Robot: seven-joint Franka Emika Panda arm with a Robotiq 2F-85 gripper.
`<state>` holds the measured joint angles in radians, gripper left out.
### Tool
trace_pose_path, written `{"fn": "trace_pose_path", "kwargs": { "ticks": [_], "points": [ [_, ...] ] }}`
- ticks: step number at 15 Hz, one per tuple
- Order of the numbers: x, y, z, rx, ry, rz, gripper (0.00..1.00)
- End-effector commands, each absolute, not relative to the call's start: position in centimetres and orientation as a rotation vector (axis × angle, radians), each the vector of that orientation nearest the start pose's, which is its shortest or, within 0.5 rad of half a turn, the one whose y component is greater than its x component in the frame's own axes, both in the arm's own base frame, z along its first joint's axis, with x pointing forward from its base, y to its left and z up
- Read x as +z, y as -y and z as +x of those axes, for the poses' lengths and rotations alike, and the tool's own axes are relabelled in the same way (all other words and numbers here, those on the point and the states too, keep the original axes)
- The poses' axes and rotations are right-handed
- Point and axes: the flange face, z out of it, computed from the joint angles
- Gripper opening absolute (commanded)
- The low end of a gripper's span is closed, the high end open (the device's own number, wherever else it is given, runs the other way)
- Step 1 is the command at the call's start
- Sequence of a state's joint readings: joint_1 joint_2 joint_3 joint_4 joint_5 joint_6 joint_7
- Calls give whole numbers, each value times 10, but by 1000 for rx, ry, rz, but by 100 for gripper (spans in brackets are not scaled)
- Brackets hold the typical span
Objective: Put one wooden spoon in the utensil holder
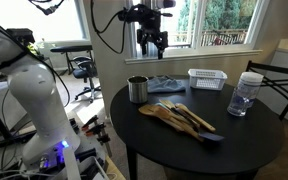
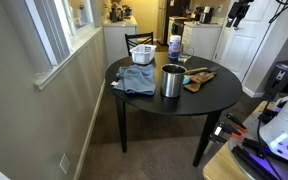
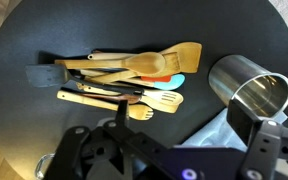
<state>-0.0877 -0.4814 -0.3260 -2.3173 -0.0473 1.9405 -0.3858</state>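
A pile of wooden spoons and spatulas lies on the round black table. It shows in both exterior views and in the wrist view. The shiny silver utensil holder stands upright beside the pile and looks empty. My gripper hangs high above the table, open and empty. In the wrist view its fingers frame one end of the pile and part of a blue cloth.
A blue cloth lies next to the holder. A white slatted basket, a white-lidded tub and a clear glass mug stand on the table's far side. A dark chair stands by the table. A window wall is close behind it.
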Motion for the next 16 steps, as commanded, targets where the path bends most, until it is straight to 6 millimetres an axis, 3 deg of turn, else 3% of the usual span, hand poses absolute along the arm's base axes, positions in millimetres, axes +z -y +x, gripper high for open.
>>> {"fn": "trace_pose_path", "kwargs": {
  "ticks": [1, 4, 6, 12, 16],
  "points": [
    [522, 185, 381, -177, 25, -3071, 100],
    [520, 189, 384, -188, 24, -3067, 100],
    [513, 196, 391, -209, 125, -3004, 100],
    [468, 223, 418, -159, 523, -2846, 100],
    [441, 226, 439, -45, 761, -2828, 100]
  ]
}}
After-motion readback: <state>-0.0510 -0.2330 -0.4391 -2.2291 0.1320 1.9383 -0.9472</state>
